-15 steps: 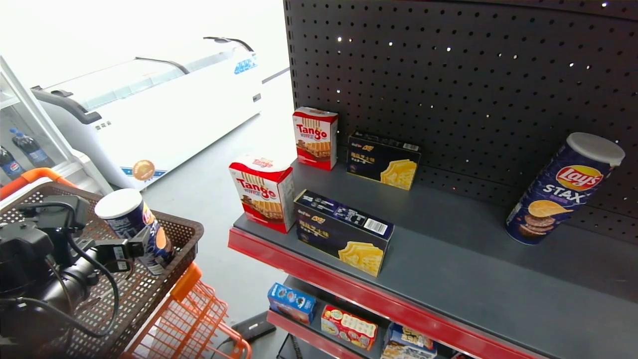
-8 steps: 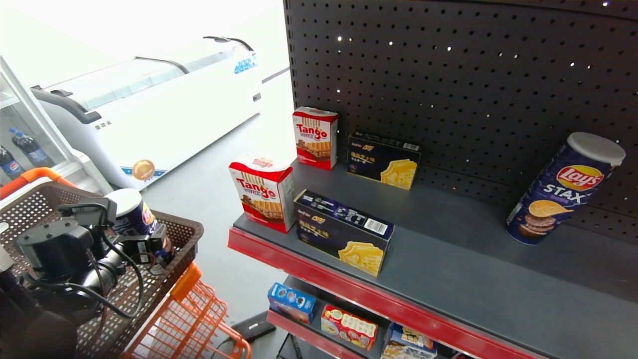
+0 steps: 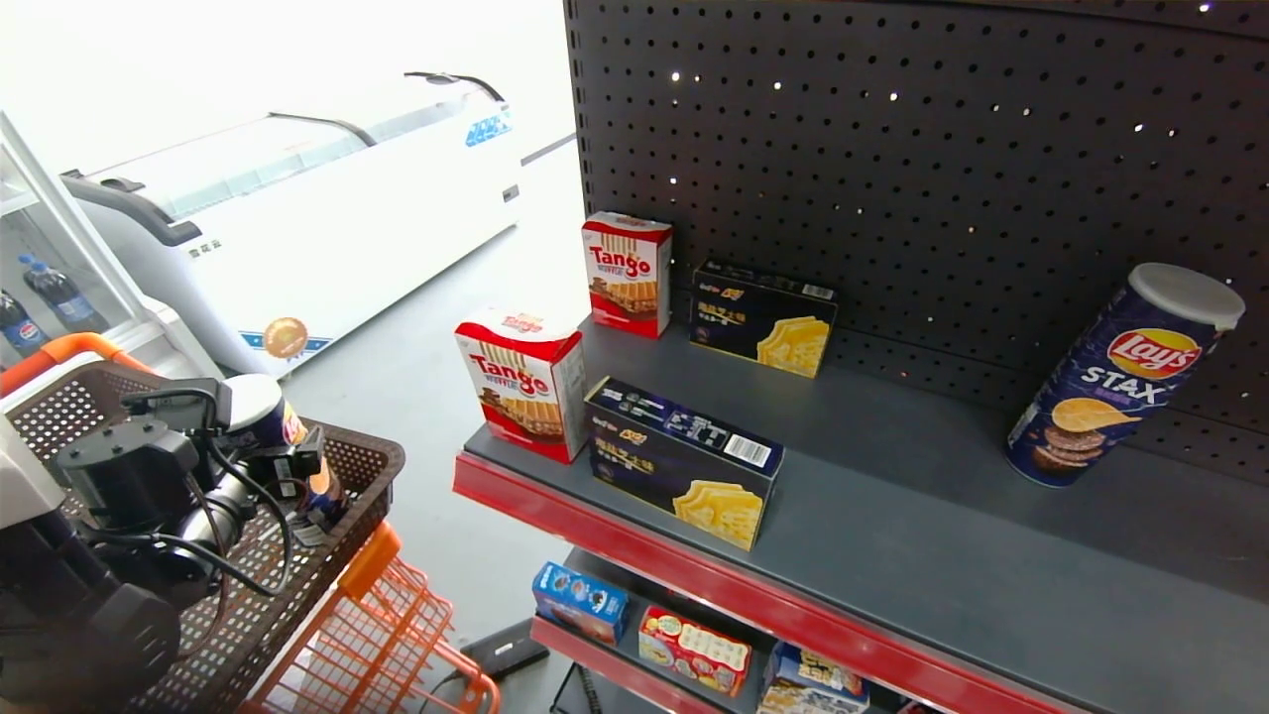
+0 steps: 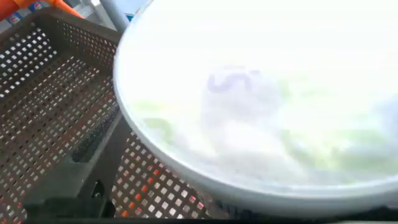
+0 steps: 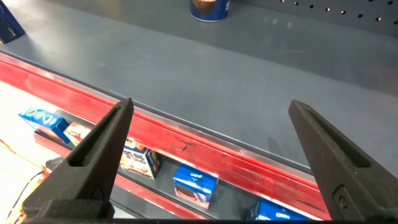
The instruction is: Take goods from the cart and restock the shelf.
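A blue chip can with a white lid point(image 3: 250, 399) stands upright in the brown mesh basket point(image 3: 369, 454) on the orange cart point(image 3: 397, 635). My left gripper point(image 3: 297, 466) is open and reaches around the can's body, one finger on each side. In the left wrist view the can's lid point(image 4: 261, 99) is very close, with one dark finger point(image 4: 74, 180) beside it over the basket point(image 4: 43, 93). My right gripper point(image 5: 211, 162) is open, hanging above the red front edge of the grey shelf point(image 5: 249, 68). A second chip can point(image 3: 1110, 387) stands upright on the shelf.
On the shelf point(image 3: 892, 476) stand two red wafer boxes point(image 3: 522, 382) point(image 3: 627, 275) and two dark biscuit boxes point(image 3: 684, 461) point(image 3: 763, 319); its middle and right are bare but for the second chip can. More goods point(image 3: 694, 650) sit on the lower shelf. A white freezer point(image 3: 297, 198) stands behind the cart.
My left arm has pushed forward, so its gripper now surrounds the can in the basket. The can has stayed in place.
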Available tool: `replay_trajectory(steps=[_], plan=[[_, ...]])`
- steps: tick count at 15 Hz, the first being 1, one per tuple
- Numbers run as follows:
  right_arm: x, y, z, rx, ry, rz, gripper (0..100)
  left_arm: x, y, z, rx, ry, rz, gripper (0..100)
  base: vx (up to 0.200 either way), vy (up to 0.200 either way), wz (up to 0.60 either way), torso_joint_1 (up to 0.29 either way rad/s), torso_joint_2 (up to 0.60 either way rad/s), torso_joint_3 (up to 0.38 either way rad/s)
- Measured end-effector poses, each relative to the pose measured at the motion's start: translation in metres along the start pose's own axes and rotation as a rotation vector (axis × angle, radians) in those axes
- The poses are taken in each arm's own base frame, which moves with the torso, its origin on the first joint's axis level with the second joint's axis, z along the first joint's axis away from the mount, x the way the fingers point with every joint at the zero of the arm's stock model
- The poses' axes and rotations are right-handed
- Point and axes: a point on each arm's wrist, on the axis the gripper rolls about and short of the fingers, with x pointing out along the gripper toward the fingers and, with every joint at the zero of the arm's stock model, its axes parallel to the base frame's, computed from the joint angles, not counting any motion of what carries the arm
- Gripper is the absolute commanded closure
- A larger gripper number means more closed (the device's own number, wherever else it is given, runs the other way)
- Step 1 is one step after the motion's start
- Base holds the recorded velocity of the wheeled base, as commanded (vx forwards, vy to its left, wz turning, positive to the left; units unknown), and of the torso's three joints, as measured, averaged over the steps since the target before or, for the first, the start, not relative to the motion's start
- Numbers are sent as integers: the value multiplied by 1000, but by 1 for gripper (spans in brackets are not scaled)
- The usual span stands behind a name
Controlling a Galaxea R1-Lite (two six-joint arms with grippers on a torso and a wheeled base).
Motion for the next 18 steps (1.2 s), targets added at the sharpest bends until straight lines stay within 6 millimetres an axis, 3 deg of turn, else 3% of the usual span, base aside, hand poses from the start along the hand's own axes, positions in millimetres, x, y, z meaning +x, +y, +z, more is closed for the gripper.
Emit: replay_trajectory(steps=[1,2,7,13,16,18], plan=[[0,0,0,0,0,0,0,5,-1,-1,-10,-6,2,0,0,0,0,0,0,0],[0,0,0,0,0,0,0,9,-1,-2,-20,-8,3,100,0,0,0,0,0,0],[0,0,0,0,0,-1,0,20,-7,1,-22,-27,-9,100,0,0,0,0,0,0],[0,0,0,0,0,0,0,15,-5,14,-23,-61,-12,100,0,0,0,0,0,0],[0,0,0,0,0,-1,0,2,-6,43,-20,-72,-53,100,0,0,0,0,0,0],[0,0,0,0,0,0,0,-13,-11,72,-24,-119,-120,100,0,0,0,0,0,0]])
